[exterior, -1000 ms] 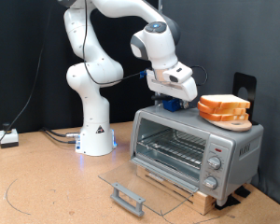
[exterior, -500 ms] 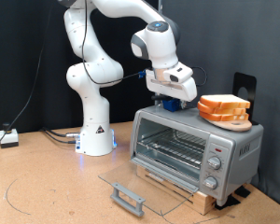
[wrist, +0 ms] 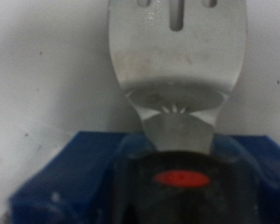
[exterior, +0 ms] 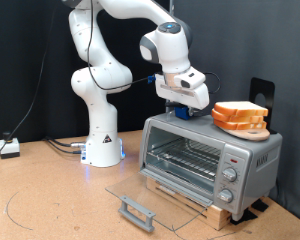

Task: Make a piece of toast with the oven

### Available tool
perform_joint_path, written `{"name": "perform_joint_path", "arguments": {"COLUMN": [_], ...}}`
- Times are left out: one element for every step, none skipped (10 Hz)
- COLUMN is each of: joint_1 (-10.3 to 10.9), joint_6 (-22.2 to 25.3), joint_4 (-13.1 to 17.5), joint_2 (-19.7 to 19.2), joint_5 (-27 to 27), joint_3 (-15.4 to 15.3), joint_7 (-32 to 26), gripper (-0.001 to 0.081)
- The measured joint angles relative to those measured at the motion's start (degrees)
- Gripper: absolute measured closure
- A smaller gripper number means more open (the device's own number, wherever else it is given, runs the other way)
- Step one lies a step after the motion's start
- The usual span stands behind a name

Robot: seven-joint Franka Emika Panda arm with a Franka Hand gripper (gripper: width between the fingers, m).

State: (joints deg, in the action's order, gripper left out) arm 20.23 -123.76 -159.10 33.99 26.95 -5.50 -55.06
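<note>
The silver-grey oven (exterior: 212,160) stands at the exterior view's right on a wooden base. Its glass door (exterior: 140,192) hangs open and lies flat, with the grey bar handle (exterior: 137,211) in front. The wire rack (exterior: 182,158) inside is bare. My gripper (exterior: 183,108) is low over the oven's top at its left end, at a spatula. The wrist view is filled by a slotted metal spatula (wrist: 177,56) with a dark handle (wrist: 177,173) gripped between my blue fingers (wrist: 56,173); the fingers show on both sides of the handle. No single slice of toast shows apart from the pile.
A pile of bread slices (exterior: 240,115) with orange-brown crusts sits on the oven's top at the right. Knobs (exterior: 230,175) are on the oven's right panel. A black stand (exterior: 261,95) is behind. The robot's white base (exterior: 102,145) and cables (exterior: 50,145) are on the left.
</note>
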Motion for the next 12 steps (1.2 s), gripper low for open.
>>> {"name": "perform_joint_path", "arguments": {"joint_1": [0.0,0.0,0.0,0.0,0.0,0.0,0.0,-0.4,-1.6,-3.4,-5.1,-6.5], "joint_6": [0.0,0.2,1.0,2.3,4.1,5.8,5.5,1.8,-1.8,-3.9,-3.7,-2.3], "joint_4": [0.0,0.1,0.4,0.9,1.7,2.0,1.7,0.9,-0.2,-1.0,-1.2,-1.1], "joint_2": [0.2,0.6,1.3,2.5,3.9,5.2,5.1,5.3,5.7,6.3,6.7,7.2], "joint_5": [0.0,0.4,1.5,2.9,3.6,3.9,3.8,4.0,4.1,4.1,4.0,3.7], "joint_3": [0.1,0.4,1.1,2.1,3.4,4.2,4.1,3.9,4.0,4.6,5.9,7.4], "joint_7": [0.0,0.0,0.0,0.0,0.0,0.0,0.0,1.2,2.9,3.3,3.3,3.2], "gripper": [0.0402,0.0402,0.0402,0.0402,0.0402,0.0394,0.0394,0.0394,0.0394,0.0394,0.0394,0.0394]}}
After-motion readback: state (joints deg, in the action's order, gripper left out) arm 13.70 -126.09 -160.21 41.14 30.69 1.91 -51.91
